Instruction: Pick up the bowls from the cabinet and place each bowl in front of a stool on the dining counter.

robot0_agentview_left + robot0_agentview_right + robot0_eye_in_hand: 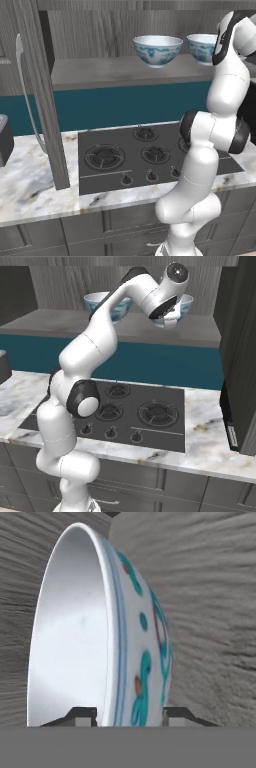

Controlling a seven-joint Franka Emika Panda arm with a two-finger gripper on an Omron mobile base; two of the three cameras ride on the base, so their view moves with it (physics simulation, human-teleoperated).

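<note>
Two white bowls with teal and red patterns stand on the cabinet's grey shelf [100, 72]. The left bowl [157, 50] [94, 302] stands free. My arm reaches up to the right bowl [200, 47] [186, 306], and the gripper [167, 318] is at its near rim. In the hand view this bowl [125, 637] looms large and its wall runs between my two fingertips [82, 714]. One tip is inside the bowl and one outside, and neither grips the wall yet. The gripper [130, 714] is still open around it. The dining counter is out of view.
The open cabinet door [42, 100] with its long silver handle [22, 75] hangs at the left. Below the shelf lies a black stovetop [145, 155] [140, 413] set in a marble counter [30, 185]. A dark tall unit [240, 356] stands at the right.
</note>
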